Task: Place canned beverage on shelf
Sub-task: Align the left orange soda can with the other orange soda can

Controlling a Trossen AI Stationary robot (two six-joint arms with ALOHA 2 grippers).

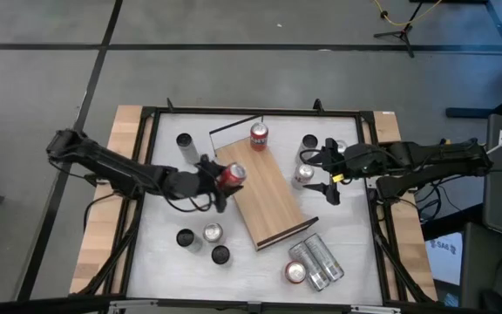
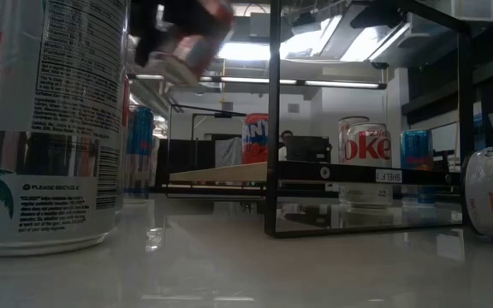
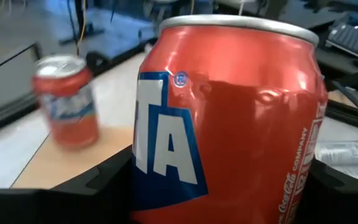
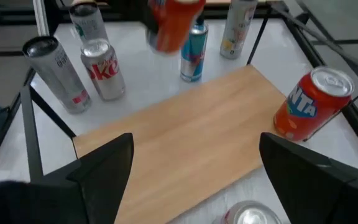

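Fingers of the left gripper (image 1: 227,178) clamped an orange can (image 1: 233,175), upright, over the shelf's (image 1: 268,205) left edge (centre frame); right gripper (image 1: 327,177) waited, spread, empty.

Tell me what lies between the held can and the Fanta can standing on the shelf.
Only bare shelf board: the high view shows nothing between the left gripper's held can and the standing Fanta can.

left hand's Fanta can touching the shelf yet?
Apart. The low view shows the held can in the left hand high above the shelf, with open room background between them.
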